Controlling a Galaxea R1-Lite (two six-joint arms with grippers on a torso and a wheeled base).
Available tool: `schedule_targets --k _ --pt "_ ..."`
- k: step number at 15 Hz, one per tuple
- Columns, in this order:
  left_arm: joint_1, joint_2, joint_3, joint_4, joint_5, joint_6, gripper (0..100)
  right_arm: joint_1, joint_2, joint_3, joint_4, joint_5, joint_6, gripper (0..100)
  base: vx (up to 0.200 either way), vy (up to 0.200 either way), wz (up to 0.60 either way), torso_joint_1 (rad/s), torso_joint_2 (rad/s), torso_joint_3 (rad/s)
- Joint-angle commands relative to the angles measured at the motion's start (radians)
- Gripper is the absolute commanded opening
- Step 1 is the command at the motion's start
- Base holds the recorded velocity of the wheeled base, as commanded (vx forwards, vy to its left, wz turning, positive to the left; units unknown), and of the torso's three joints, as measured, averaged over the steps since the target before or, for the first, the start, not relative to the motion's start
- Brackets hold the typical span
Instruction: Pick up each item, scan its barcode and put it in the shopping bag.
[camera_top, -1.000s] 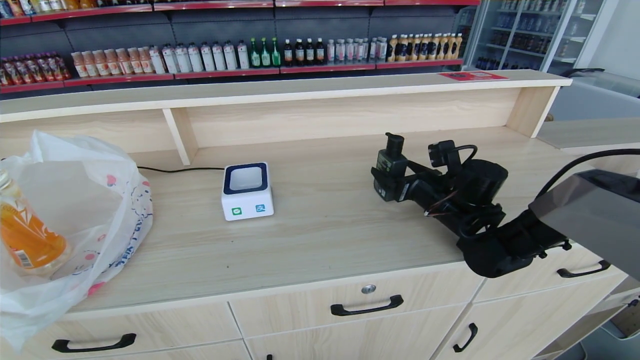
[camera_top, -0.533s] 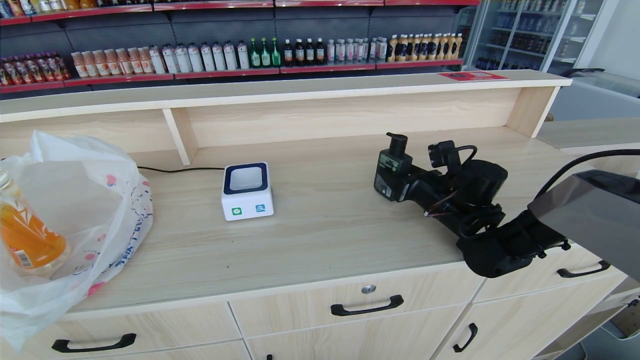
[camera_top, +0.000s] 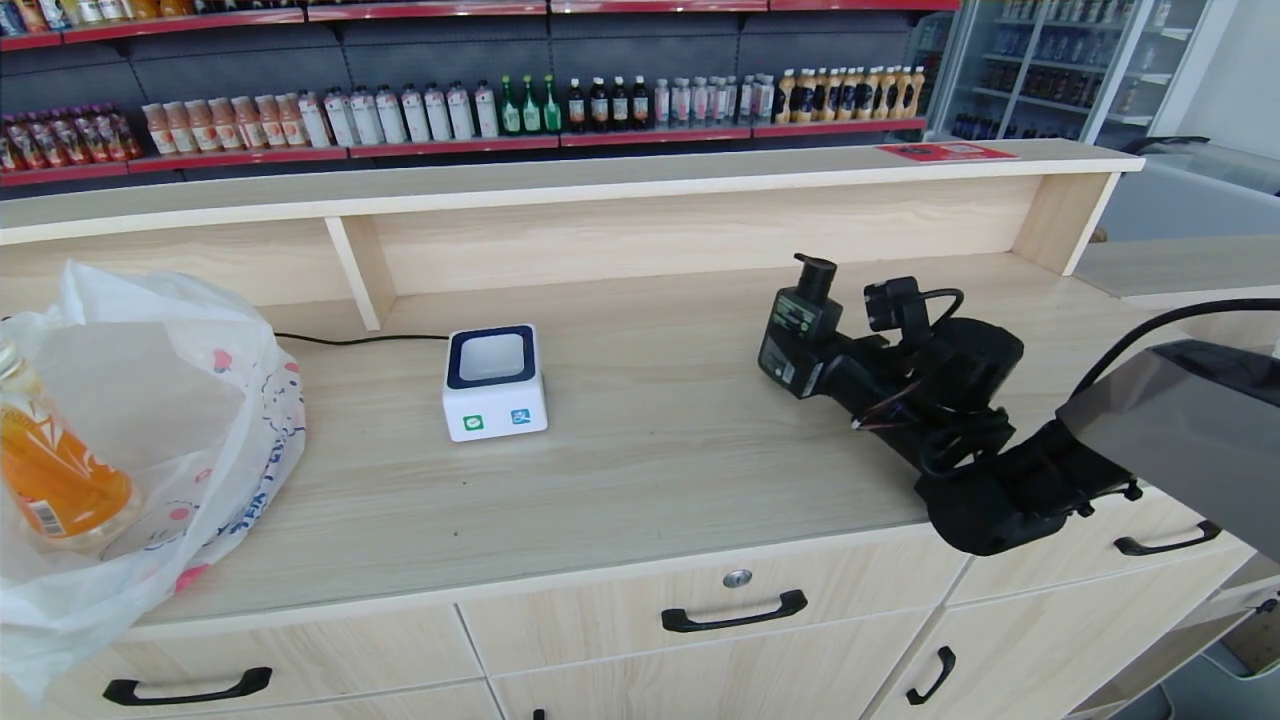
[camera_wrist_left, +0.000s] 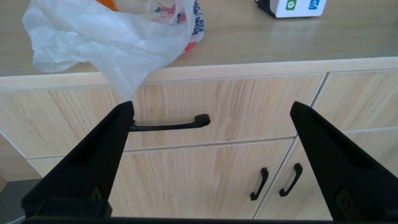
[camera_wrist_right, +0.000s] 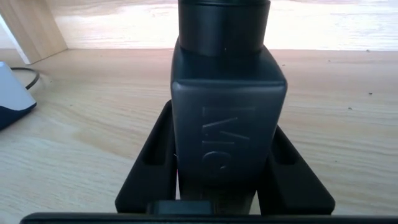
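Observation:
My right gripper (camera_top: 812, 352) is shut on a dark square bottle (camera_top: 797, 327) with a black pump cap, held just above the wooden counter (camera_top: 640, 450) right of centre. Up close in the right wrist view the dark bottle (camera_wrist_right: 227, 121) sits squeezed between the two black fingers (camera_wrist_right: 155, 158). The white barcode scanner (camera_top: 495, 381) with a dark-framed window stands on the counter to the bottle's left. A white plastic shopping bag (camera_top: 150, 420) lies at the counter's left end with an orange drink bottle (camera_top: 55, 470) inside. My left gripper (camera_wrist_left: 208, 155) is open, in front of the counter, facing the drawers.
A black cable (camera_top: 350, 340) runs from the scanner toward the bag. A raised wooden shelf (camera_top: 560, 190) with a divider (camera_top: 360, 270) backs the counter. Drawers with black handles (camera_top: 733, 612) line the front. Store shelves of bottles (camera_top: 500, 105) stand behind.
My right gripper has lifted the dark bottle slightly and tilted it more to the right, shifting a little to the right. The bag, scanner and left arm have not moved.

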Motion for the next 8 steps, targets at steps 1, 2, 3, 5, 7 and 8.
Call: schedule_targets --k 1,2,3,5,7,8 --pt "0.000 0.000 0.000 -0.001 0.000 0.000 100 0.005 -0.014 0.017 -0.027 0.001 0.000 0 0.000 0.000 0.00 0.000 0.00 0.000" --pt "0.000 0.000 0.000 -0.001 0.000 0.000 100 0.010 -0.022 0.037 -0.061 -0.002 0.002 0 0.000 0.000 0.00 0.000 0.00 0.000" --pt "0.000 0.000 0.000 -0.001 0.000 0.000 100 0.012 -0.031 0.070 -0.093 -0.002 0.002 0 0.000 0.000 0.00 0.000 0.00 0.000" --pt "0.000 0.000 0.000 -0.001 0.000 0.000 100 0.013 -0.091 0.169 -0.139 -0.006 -0.003 0 0.000 0.000 0.00 0.000 0.00 0.000" --pt "0.000 0.000 0.000 -0.001 0.000 0.000 100 0.016 -0.166 0.248 -0.142 -0.009 -0.012 0 0.000 0.000 0.00 0.000 0.00 0.000" --pt "0.000 0.000 0.000 0.001 0.000 -0.020 100 0.018 -0.232 0.284 -0.142 -0.009 -0.032 0 0.000 0.000 0.00 0.000 0.00 0.000"
